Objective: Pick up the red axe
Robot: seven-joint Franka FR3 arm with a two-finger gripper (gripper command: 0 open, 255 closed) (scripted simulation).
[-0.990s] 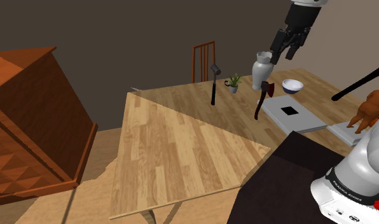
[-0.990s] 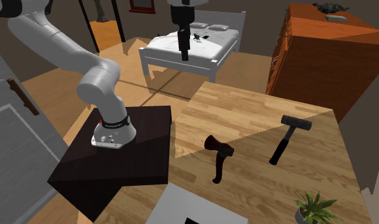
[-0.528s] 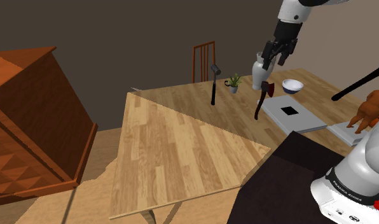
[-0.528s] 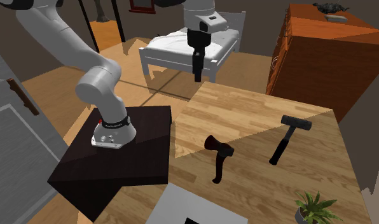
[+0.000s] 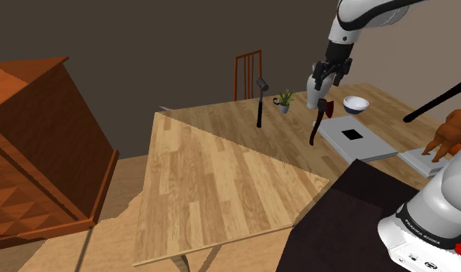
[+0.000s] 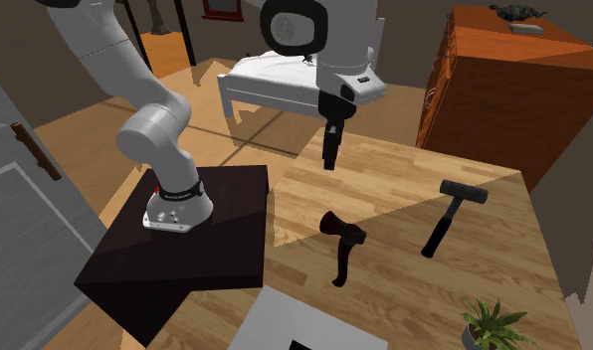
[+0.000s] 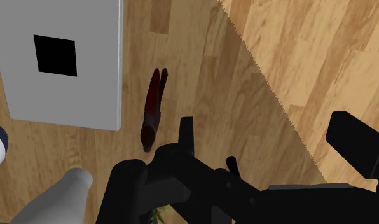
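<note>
we count on the table (image 6: 414,164): one axe (image 6: 341,244), one hammer (image 6: 449,214), one plant (image 6: 489,323), one vase (image 7: 64,194), one bowl (image 5: 356,103). one pincer (image 6: 330,162), parted, holding nothing, clear of the axe.

Black gripper (image 6: 330,162) above a light wood-grain surface (image 6: 404,189); beneath it the axe (image 6: 341,247) shows dark red, alongside a grey slab (image 7: 86,89) bearing a black square.
</note>
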